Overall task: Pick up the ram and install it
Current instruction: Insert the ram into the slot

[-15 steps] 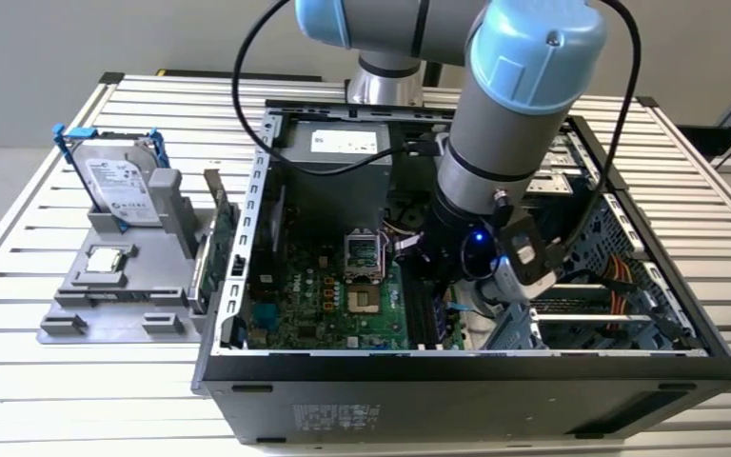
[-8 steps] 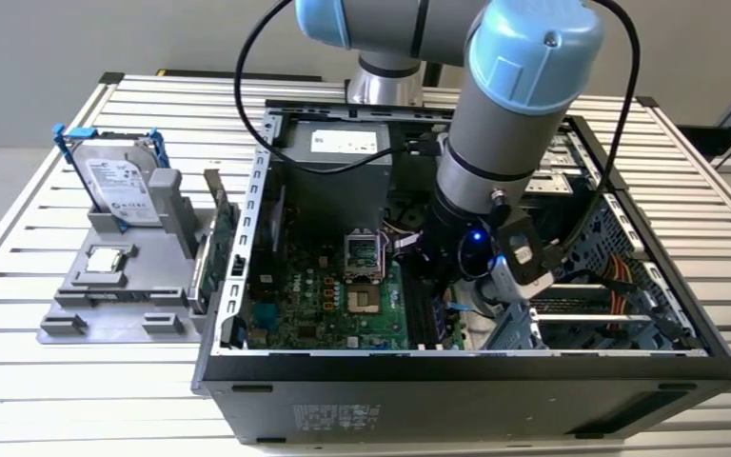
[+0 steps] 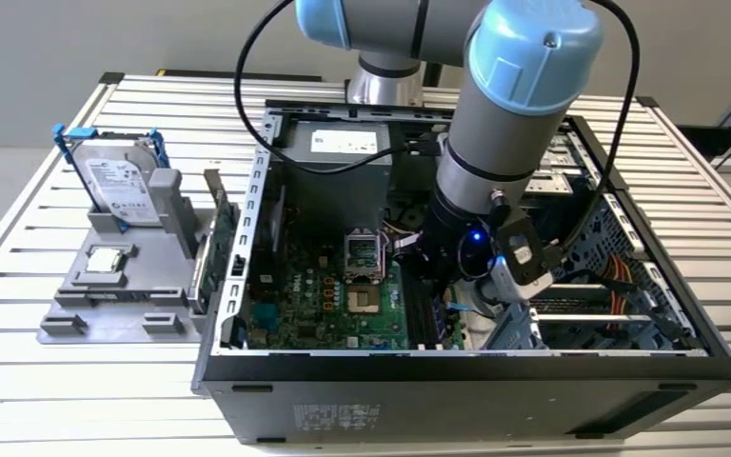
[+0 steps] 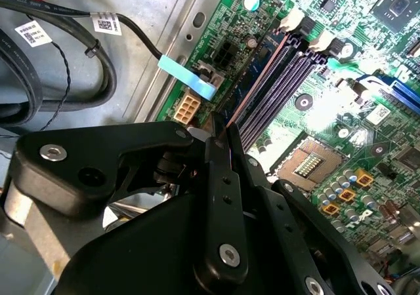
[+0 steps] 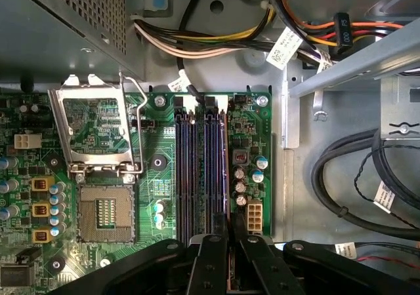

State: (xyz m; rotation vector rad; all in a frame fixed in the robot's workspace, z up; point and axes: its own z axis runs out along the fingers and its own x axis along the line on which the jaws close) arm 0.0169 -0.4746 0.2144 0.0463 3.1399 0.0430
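Observation:
The ram shows edge-on as a thin dark strip with a coppery edge. It lies along the memory slot nearest the capacitors, and in the second wrist view the ram runs from the fingertips up that same slot. My gripper is shut on its middle, one black finger on each side. I cannot tell whether the ram is seated in the slot or just above it. In the exterior view my gripper reaches down inside the open computer case, over the motherboard.
The open CPU socket with its raised metal frame lies beside the slots. Black cables and a wire bundle run nearby. Outside the case at the exterior view's left, a grey fixture holds a hard drive and a green card.

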